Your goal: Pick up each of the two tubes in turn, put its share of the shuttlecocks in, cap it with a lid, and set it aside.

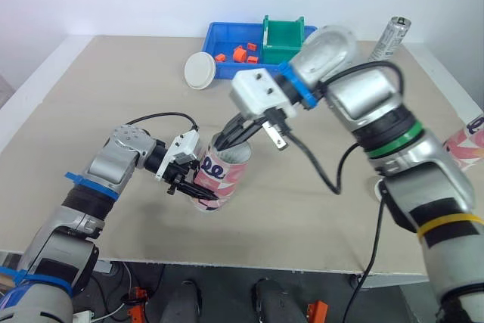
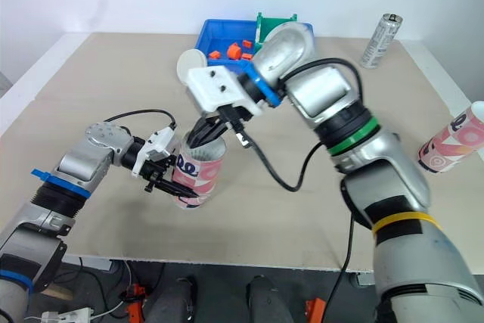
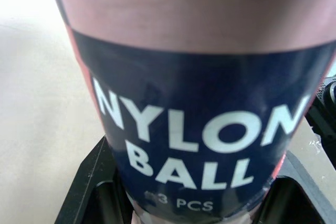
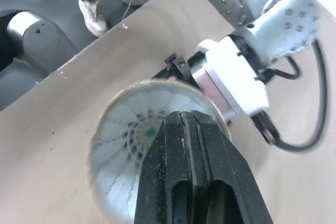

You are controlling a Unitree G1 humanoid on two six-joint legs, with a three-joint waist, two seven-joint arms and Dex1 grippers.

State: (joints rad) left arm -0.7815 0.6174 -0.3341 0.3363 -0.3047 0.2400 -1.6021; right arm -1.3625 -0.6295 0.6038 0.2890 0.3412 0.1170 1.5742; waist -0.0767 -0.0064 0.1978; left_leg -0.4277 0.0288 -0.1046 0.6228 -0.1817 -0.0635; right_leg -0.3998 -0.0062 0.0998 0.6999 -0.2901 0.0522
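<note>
A pink shuttlecock tube [image 1: 221, 174] with a dark "NYLON BALL" label [image 3: 199, 135] is held tilted just above the table, open mouth up, and my left gripper [image 1: 198, 187] is shut around its lower part. My right gripper [image 1: 228, 139] hangs at the tube's mouth with its fingers [image 4: 181, 145] pressed together. Inside the tube I see the white feathers of a shuttlecock [image 4: 123, 140]. The second pink tube [image 2: 454, 140] stands at the table's right edge. A white lid [image 1: 200, 70] lies at the back, next to the blue bin.
A blue bin [image 1: 227, 35] with small orange parts and a green bin [image 1: 282, 39] sit at the back centre. A silver can [image 2: 380, 39] stands at the back right. The table's front edge [image 1: 227, 262] runs close below the held tube.
</note>
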